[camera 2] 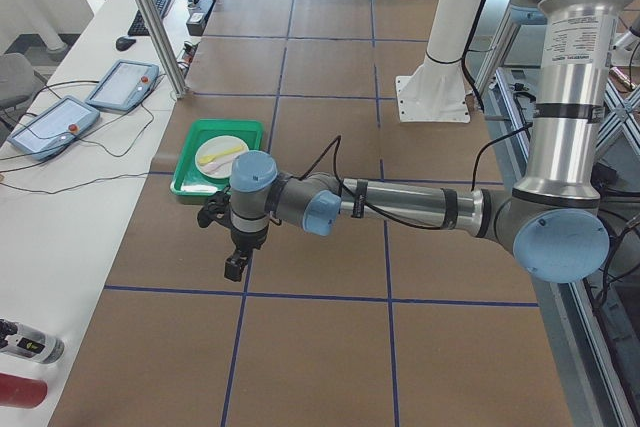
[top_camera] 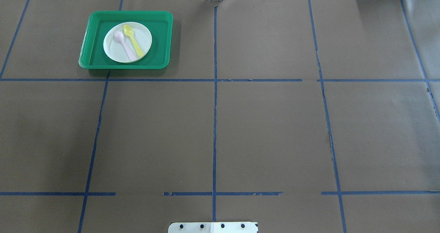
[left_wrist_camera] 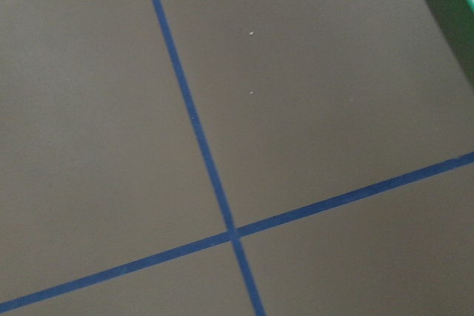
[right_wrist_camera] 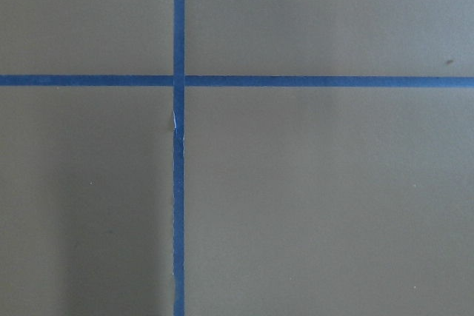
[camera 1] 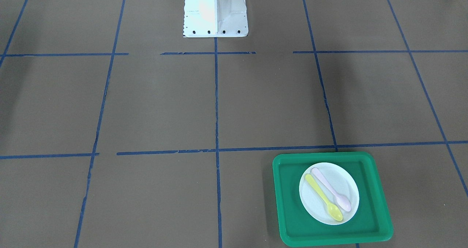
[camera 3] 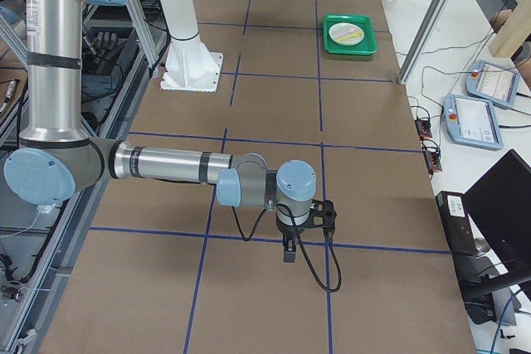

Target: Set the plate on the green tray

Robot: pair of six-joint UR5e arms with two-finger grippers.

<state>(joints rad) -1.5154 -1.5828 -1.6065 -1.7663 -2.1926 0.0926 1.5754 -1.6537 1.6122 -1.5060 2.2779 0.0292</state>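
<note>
Left gripper and right gripper hang over the table, too small to tell released or clenched, while the plate, carrying 2 spoons, already lies flat inside the green tray, so the placement looks done.

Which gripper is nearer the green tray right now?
Left. The left gripper hangs above the table close by the green tray; the right gripper hangs far off, toward the table's opposite end.
</note>
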